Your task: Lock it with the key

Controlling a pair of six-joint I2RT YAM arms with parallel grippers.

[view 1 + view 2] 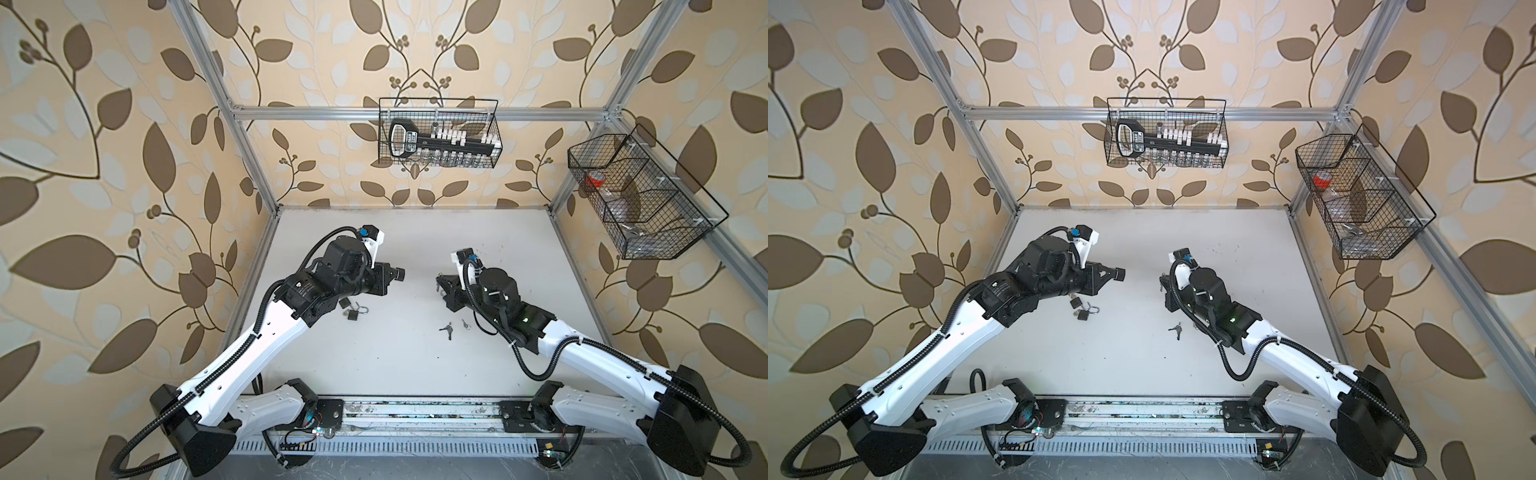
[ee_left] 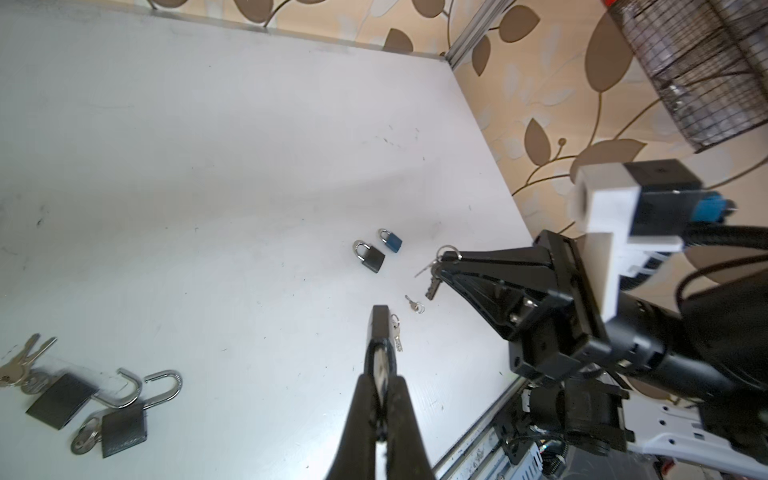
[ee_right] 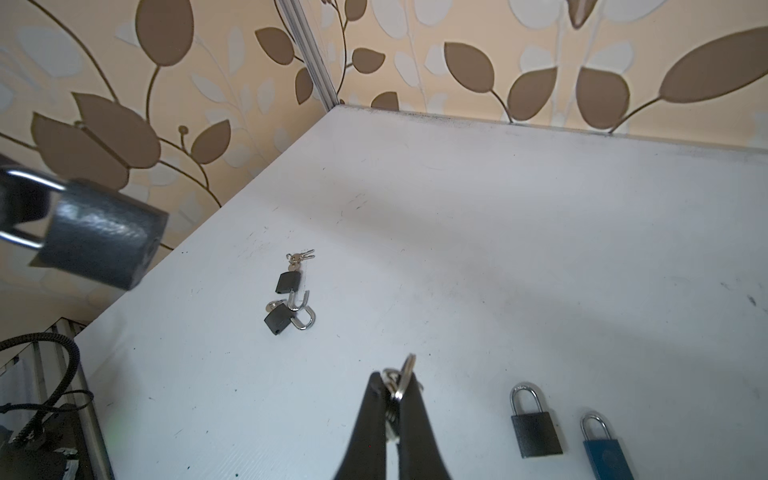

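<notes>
My left gripper (image 2: 380, 380) is shut on the shackle of a dark grey padlock (image 2: 380, 328). The padlock body sticks out past the fingertips, and in the right wrist view the padlock (image 3: 99, 241) hangs in the air with its keyhole end facing my right gripper. My right gripper (image 3: 395, 382) is shut on a silver key ring (image 3: 405, 370). In the left wrist view a key (image 2: 432, 286) dangles from my right gripper (image 2: 442, 259). In both top views the left gripper (image 1: 399, 274) (image 1: 1120, 274) and the right gripper (image 1: 438, 282) (image 1: 1160, 282) face each other above the table with a gap between them.
Two open padlocks with keys (image 1: 353, 311) (image 2: 124, 424) lie under the left arm. A shut black padlock (image 3: 536, 428) and a blue padlock (image 3: 606, 453) lie near the right gripper. Loose keys (image 1: 446, 329) lie mid-table. Wire baskets (image 1: 440, 133) (image 1: 640, 195) hang on the walls.
</notes>
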